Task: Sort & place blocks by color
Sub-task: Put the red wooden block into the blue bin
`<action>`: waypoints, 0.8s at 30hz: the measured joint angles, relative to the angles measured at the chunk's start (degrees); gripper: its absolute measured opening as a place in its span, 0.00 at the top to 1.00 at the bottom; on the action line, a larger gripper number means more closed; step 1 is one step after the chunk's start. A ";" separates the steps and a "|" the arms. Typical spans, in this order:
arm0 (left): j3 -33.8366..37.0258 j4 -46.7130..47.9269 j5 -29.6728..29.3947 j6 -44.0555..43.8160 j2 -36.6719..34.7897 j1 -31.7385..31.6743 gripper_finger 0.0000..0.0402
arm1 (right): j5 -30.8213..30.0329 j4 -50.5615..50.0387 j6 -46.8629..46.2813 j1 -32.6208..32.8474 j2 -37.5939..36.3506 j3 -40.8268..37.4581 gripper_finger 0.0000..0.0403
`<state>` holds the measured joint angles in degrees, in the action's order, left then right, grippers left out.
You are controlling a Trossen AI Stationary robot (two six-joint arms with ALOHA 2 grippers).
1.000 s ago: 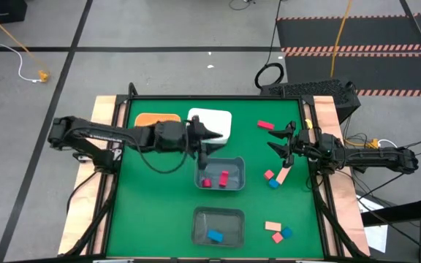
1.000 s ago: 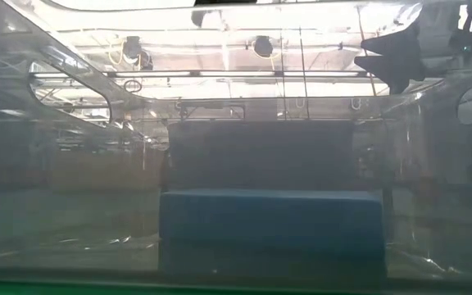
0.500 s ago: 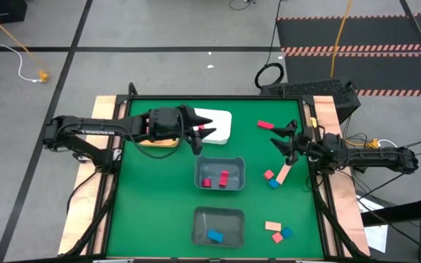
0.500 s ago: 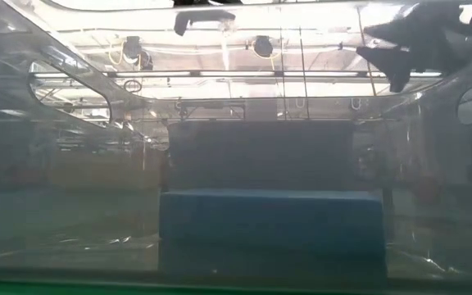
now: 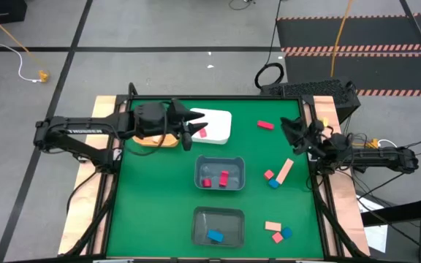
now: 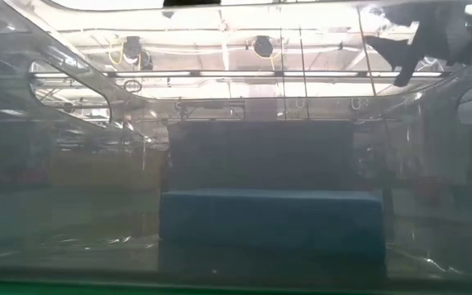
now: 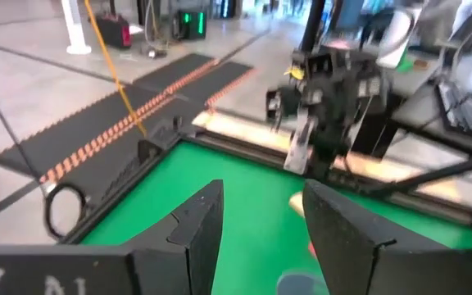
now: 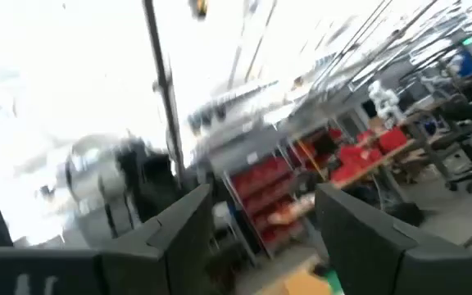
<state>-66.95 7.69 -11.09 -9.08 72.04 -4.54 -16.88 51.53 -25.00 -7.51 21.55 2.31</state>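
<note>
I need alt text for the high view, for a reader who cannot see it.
Seen from above, a green table holds two grey bins: one with red blocks, one with a blue block. The left gripper hovers open over a white bin; the right gripper is open near loose blocks.

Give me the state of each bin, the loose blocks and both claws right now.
Upper grey bin: holds two red blocks.
Lower grey bin: holds one blue block.
White bin: one red block shows on it.
Orange bin: mostly hidden by the left arm.
Loose blocks: seven on the mat, unsorted.
Left claw: open, empty, over the white bin.
Right claw: open, empty, raised at the right edge.
</note>
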 joint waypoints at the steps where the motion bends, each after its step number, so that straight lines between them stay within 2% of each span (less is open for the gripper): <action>1: 0.15 1.85 -0.02 0.38 -0.70 0.00 0.58 | -1.12 1.37 -1.67 -0.02 0.17 0.00 0.48; 4: 0.06 2.54 -0.04 1.58 -1.65 0.00 0.58 | -2.51 4.84 -3.71 -0.04 0.32 0.27 0.48; 8: 0.05 4.19 -0.01 2.22 -2.92 -0.37 0.58 | -2.52 2.54 -3.90 -0.04 1.31 2.36 0.48; 16: 0.10 4.88 0.00 4.05 -4.21 -2.07 0.58 | -4.32 -3.35 7.07 -0.04 7.31 11.58 0.48; 20: 0.10 4.88 0.00 3.46 -4.44 -2.21 0.58 | -10.17 -13.19 8.04 -0.76 9.57 15.33 0.48; 24: 0.10 5.62 0.04 2.83 -5.04 -2.21 0.58 | -10.14 -29.32 3.56 -3.67 12.51 19.97 0.48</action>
<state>-66.85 13.30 -11.05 -6.26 67.00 -6.74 -27.02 22.20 -21.44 -11.19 34.06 22.28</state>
